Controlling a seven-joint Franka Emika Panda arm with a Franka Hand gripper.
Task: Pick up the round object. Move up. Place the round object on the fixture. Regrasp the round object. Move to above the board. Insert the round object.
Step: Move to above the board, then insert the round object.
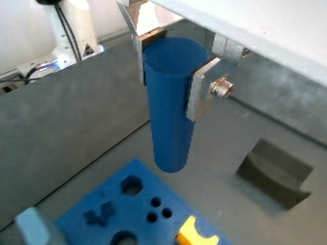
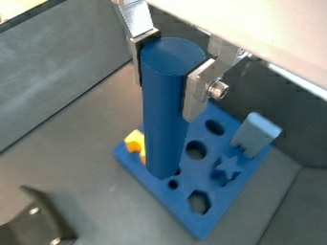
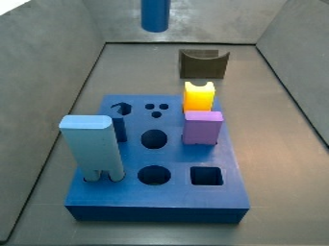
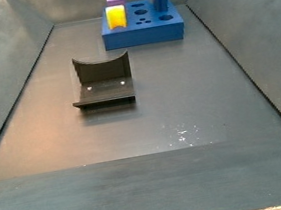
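I saw my gripper (image 2: 177, 59) clamped on the round object (image 2: 163, 110), upright above the board (image 2: 205, 196); fixture (image 1: 273, 172) empty below, only insertion seemed left.

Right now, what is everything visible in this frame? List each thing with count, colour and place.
round object: 1, dark blue, upright between the gripper's fingers, above the board.
board: 1, blue, holed, on the floor.
fixture: 1, dark olive-brown, notched, on the floor apart from the board.
yellow peg: 1, in the board.
purple block: 1, in the board beside the yellow peg.
pale blue block: 1, standing in the board.
gripper: 1, silver fingers, shut on the round object.
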